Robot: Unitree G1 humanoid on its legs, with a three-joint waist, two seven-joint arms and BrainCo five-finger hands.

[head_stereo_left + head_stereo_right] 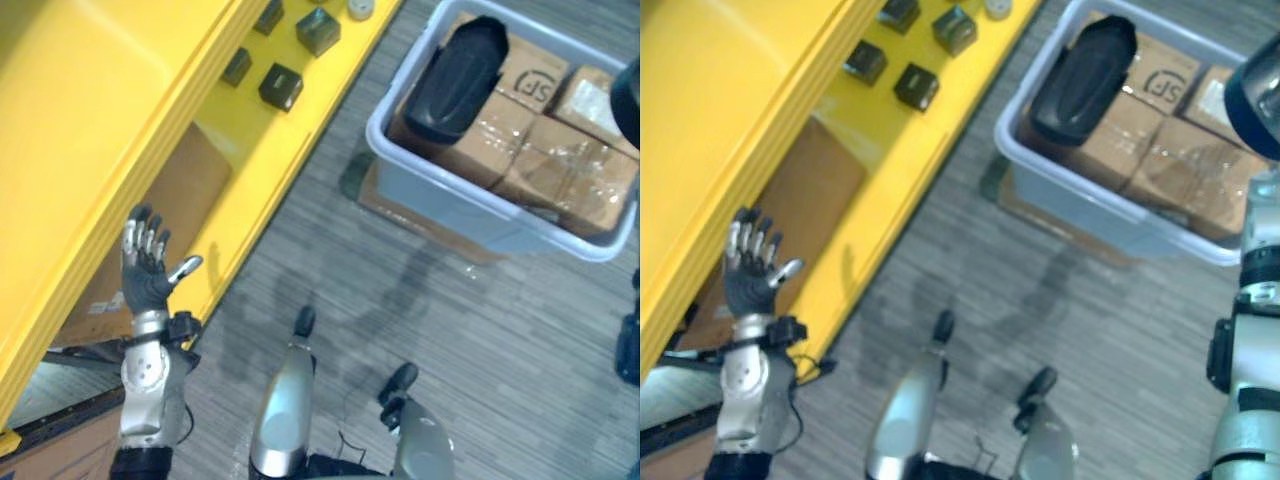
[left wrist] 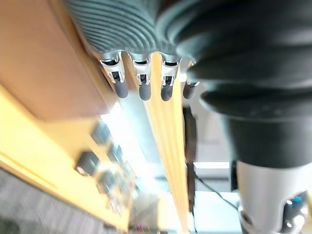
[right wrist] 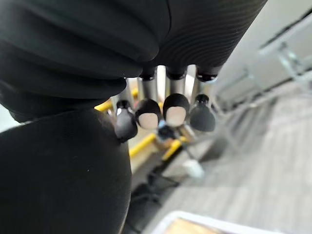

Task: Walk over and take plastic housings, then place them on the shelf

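A long black plastic housing (image 1: 455, 80) lies on top of cardboard boxes (image 1: 560, 170) inside a pale grey bin (image 1: 470, 215) at the upper right. My left hand (image 1: 145, 275) is open with straight fingers (image 2: 141, 83), raised beside the front edge of the yellow shelf (image 1: 250, 170) and holding nothing. My right hand (image 1: 1258, 90) is lifted high at the right edge, above the bin's right end. In the right wrist view a smooth black surface (image 3: 58, 180) sits close against that hand; I cannot tell what it is or whether it is held.
Several small dark blocks (image 1: 281, 86) stand on the shelf's lower level. A brown cardboard box (image 1: 170, 210) sits under the upper shelf board. Grey striped floor (image 1: 400, 300) lies between the shelf and the bin.
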